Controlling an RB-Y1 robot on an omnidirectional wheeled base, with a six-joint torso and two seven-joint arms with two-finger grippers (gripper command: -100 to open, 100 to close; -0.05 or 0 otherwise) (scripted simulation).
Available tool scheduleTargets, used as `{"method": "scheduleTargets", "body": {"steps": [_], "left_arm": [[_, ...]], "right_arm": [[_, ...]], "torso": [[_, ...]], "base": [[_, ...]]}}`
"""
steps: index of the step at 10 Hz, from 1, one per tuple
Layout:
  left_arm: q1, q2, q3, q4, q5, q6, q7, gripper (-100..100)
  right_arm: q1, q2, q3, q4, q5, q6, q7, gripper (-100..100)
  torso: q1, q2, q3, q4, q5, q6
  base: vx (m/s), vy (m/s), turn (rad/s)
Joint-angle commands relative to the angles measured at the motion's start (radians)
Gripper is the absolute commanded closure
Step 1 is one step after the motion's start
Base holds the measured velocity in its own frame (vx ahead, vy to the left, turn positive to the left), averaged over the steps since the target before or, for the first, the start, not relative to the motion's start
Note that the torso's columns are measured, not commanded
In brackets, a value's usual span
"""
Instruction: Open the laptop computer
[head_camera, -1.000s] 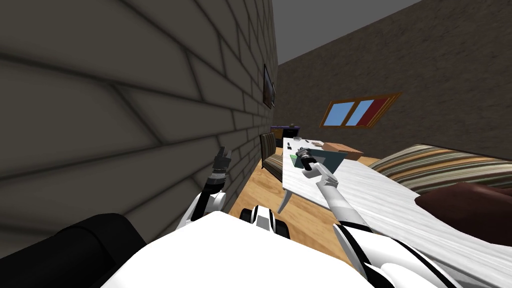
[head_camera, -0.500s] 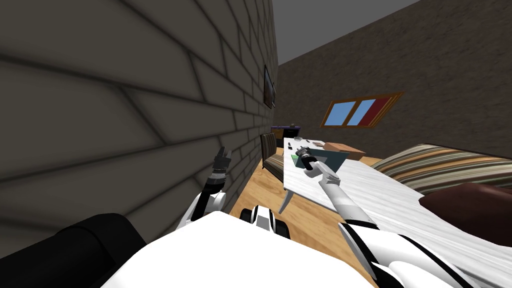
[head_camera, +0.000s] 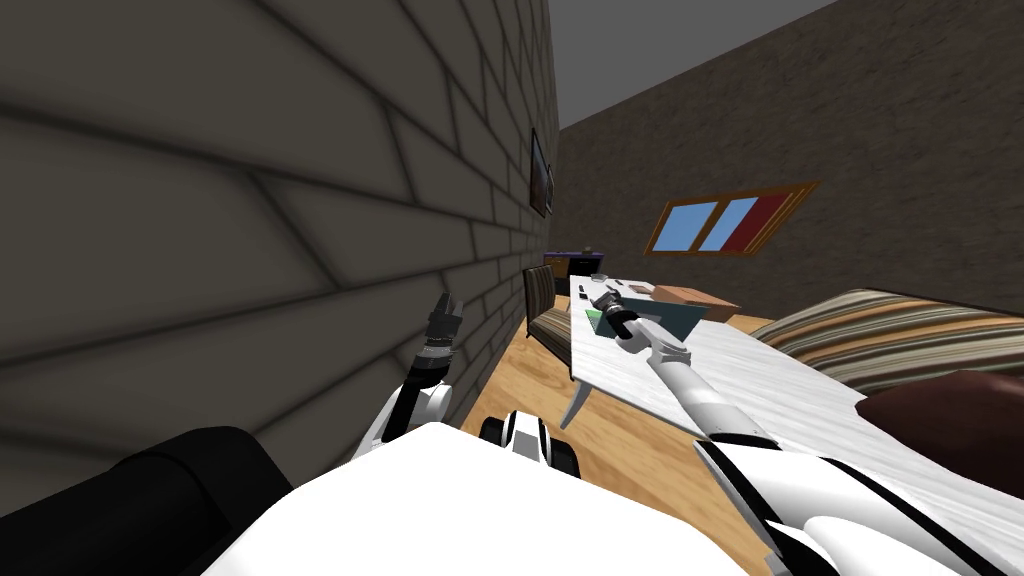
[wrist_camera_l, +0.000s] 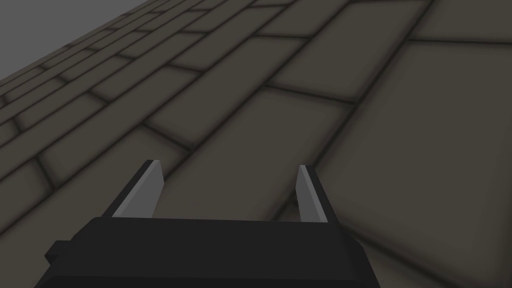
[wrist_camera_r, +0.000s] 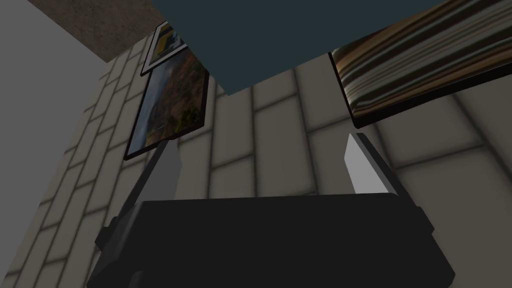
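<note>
At far left, the left gripper (head_camera: 446, 304) hangs raised close to the brick wall (head_camera: 250, 200), its fingers spread wide with nothing between them. A striped chair (head_camera: 540, 297) stands at the white table's (head_camera: 780, 400) far left end. To the right of it, the right gripper (head_camera: 603, 301) hovers over the table, fingers wide apart and empty. The dark teal laptop (head_camera: 670, 318) is just beyond its fingertips, lid tilted up. A brown box (head_camera: 692, 297) lies farther right.

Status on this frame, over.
Left pincer open, beside brick wall. Right pincer open at teal laptop, not gripping. Brown box beyond laptop.
</note>
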Motion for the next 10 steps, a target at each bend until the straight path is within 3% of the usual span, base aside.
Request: {"method": "scheduleTargets", "body": {"steps": [1,10], "left_arm": [[0.000,0.000,0.000,0.000,0.000,0.000,0.000,0],[0.000,0.000,0.000,0.000,0.000,0.000,0.000,0]], "right_arm": [[-0.028,-0.064,0.055,0.041,0.016,-0.041,-0.046,-100],[-0.128,-0.303,0.263,0.224,0.066,-0.197,-0.238,-100]], "torso": [[0.000,0.000,0.000,0.000,0.000,0.000],[0.000,0.000,0.000,0.000,0.000,0.000]], "base": [[0.005,0.037,0.021],[-0.002,0.045,0.022]]}}
